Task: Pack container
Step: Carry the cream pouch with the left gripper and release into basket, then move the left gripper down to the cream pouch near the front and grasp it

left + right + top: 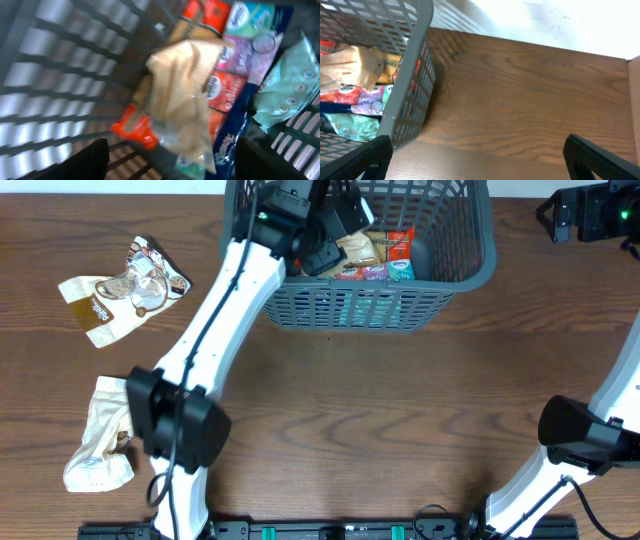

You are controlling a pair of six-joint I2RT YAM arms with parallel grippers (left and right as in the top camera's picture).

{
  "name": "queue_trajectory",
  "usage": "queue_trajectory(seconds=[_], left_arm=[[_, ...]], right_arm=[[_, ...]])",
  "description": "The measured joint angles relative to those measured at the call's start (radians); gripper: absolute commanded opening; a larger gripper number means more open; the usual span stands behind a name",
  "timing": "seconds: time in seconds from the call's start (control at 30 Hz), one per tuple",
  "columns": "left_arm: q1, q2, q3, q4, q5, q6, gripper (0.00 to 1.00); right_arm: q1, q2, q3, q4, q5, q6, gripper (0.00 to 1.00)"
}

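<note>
While within the container (pixel 400 308) rim, left gripper (pixel 171 152) above packets (pixel 235 85), jaws apart.

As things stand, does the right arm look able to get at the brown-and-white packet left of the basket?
Probably not. The packet lies far left on the table; the right pincer sits far right, with the basket and left arm between them.

The container (pixel 470 275) is dark grey with lattice-slotted sides, and the surface (pixel 400 410) is brown wood grain. Inside are a tan packet (pixel 180 95), a red packet (pixel 137 131), a purple packet (pixel 240 55) and a mint-green packet (pixel 287 85).
</note>
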Motion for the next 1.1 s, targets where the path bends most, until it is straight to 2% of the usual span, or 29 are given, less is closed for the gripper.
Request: queue_trajectory(seconds=[0.07, 0.2, 0.27, 0.33, 0.4, 0.57, 0.73, 0.93, 1.1], left_arm=[[0.000, -0.070, 0.000, 0.001, -0.032, -0.002, 0.82], [0.004, -0.220, 0.006, -0.014, -0.130, -0.054, 0.89], [0.018, -0.300, 0.018, -0.066, -0.197, -0.115, 0.89], [0.058, -0.370, 0.026, -0.166, -0.257, -0.197, 0.96], [0.115, -0.419, 0.031, -0.265, -0.300, -0.272, 0.99], [0.269, -0.480, 0.032, -0.518, -0.360, -0.446, 0.99], [0.347, -0.505, 0.027, -0.716, -0.377, -0.568, 0.99], [0.372, -0.604, -0.044, -0.768, -0.381, -0.653, 1.00], [0.389, -0.768, -0.240, -0.723, -0.381, -0.709, 0.99]], right_arm=[[0.000, 0.000, 0.000, -0.005, 0.000, 0.000, 0.99], [0.000, 0.000, 0.000, -0.006, 0.000, 0.000, 0.99], [0.000, 0.000, 0.000, -0.006, 0.000, 0.000, 0.99], [0.000, 0.000, 0.000, -0.006, 0.000, 0.000, 0.99], [0.000, 0.000, 0.000, -0.007, 0.000, 0.000, 0.99], [0.000, 0.000, 0.000, -0.006, 0.000, 0.000, 0.99], [0.000, 0.000, 0.000, -0.006, -0.015, 0.000, 0.99], [0.000, 0.000, 0.000, 0.000, -0.023, 0.000, 0.99], [0.000, 0.000, 0.000, 0.004, -0.024, 0.000, 0.99]])
